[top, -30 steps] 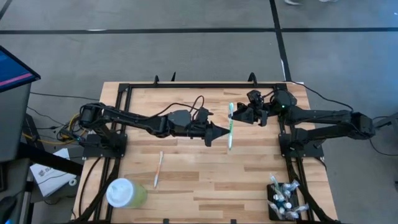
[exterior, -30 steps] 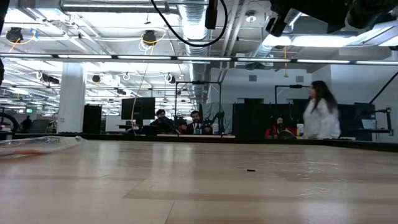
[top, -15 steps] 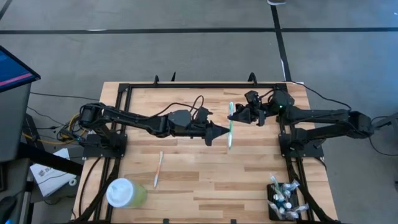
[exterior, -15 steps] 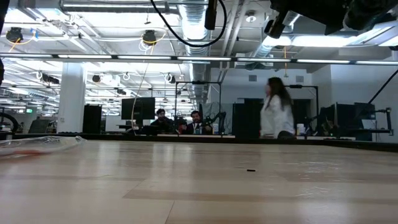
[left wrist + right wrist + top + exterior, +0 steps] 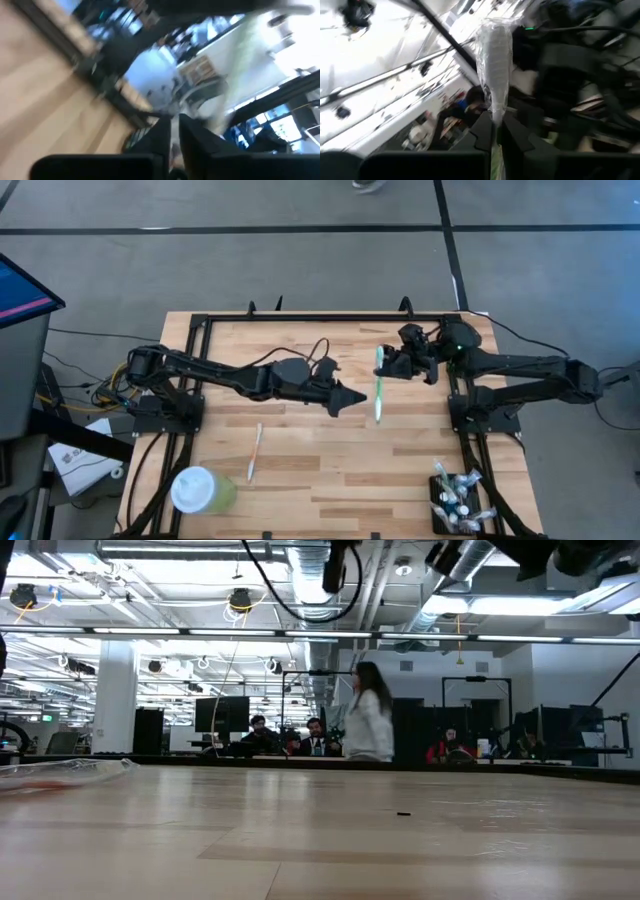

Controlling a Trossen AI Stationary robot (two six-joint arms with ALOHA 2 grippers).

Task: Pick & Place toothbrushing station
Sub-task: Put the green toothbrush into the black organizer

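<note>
A green-and-white toothbrush [image 5: 379, 392] in a clear wrapper hangs above the middle of the table. My right gripper [image 5: 385, 364] is shut on it near its far end. My left gripper [image 5: 358, 398] stands just left of the brush, fingers shut, touching nothing. In the right wrist view the wrapped white end [image 5: 495, 55] sticks out past the fingers. The toothbrushing station [image 5: 455, 500], a small black holder with several items in it, stands at the near right corner. A second toothbrush [image 5: 254, 452] lies flat on the table, near left. My right gripper pinches the wrapped toothbrush between its two fingers [image 5: 482, 131], at a point [image 5: 495, 120] just below the wide white end. The fingers come roughly level from the table's right and lie across the brush. The brush is lifted clear, its long handle [image 5: 379, 408] pointing toward the near edge.
A pale green cup with a white lid [image 5: 200, 490] stands at the near left corner. A black frame [image 5: 300, 316] borders the table's far edge and sides. The low view shows a person walking in the room behind.
The toothbrush has passed from my left gripper to my right. My right gripper has taken hold of it and carried it a little toward the table's right edge. The brush now stands apart from my left fingertips, which stayed in place.
</note>
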